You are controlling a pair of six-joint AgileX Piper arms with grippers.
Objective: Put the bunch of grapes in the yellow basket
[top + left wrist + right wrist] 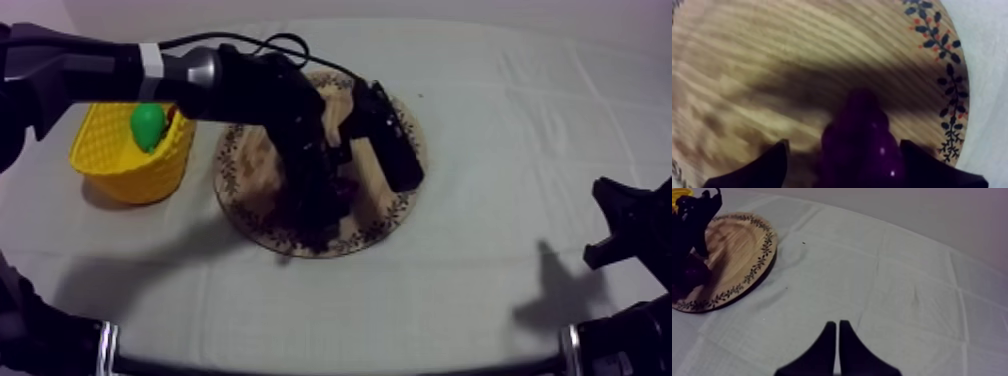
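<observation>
Left tool [844, 150], wide, straddles the purple bunch of grapes [864, 135] on the round wooden board [385, 218] mid-frame. Right tool [837, 330] is pinched narrow.

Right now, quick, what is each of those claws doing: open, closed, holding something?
Left gripper: open, straddling the bunch of grapes on the wooden board.
Right gripper: shut, holding nothing, above the cloth.

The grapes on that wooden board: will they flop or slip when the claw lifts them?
Probably not floppy: the grapes look like one moulded lump. Their glossy, rounded skin could slip from the left gripper, whose fingers stand open at either side. The lumpy shape makes rolling on the board unlikely.
</observation>
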